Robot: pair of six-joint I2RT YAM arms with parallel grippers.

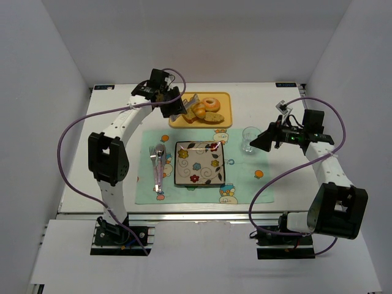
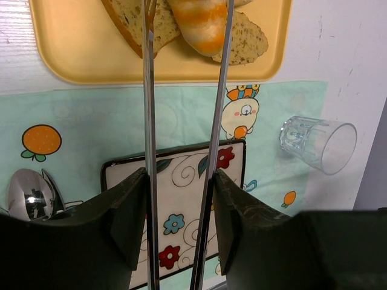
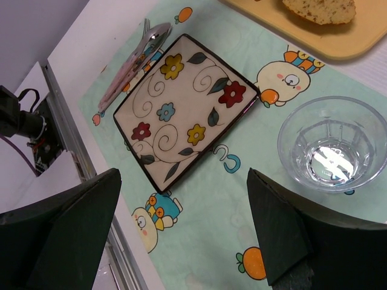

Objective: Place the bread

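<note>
The croissant (image 2: 202,21), golden-yellow and ridged, lies on brown bread slices (image 2: 128,21) in the yellow tray (image 2: 91,57); it also shows in the top view (image 1: 198,110). My left gripper (image 2: 179,181) holds metal tongs (image 2: 149,121), whose two blades reach to either side of the croissant. The right blade runs along its edge and the left blade stands a little off it. In the top view the left gripper (image 1: 174,108) hovers at the tray's left end. My right gripper (image 3: 181,181) is open and empty above the placemat, beside the glass (image 3: 332,145).
A square flowered plate (image 1: 199,163) sits mid-placemat, also in the left wrist view (image 2: 181,181) and right wrist view (image 3: 181,103). A spoon and fork (image 1: 158,164) lie left of it. A glass (image 1: 250,139) stands right of it. A ring donut (image 1: 212,103) is in the tray (image 1: 226,120).
</note>
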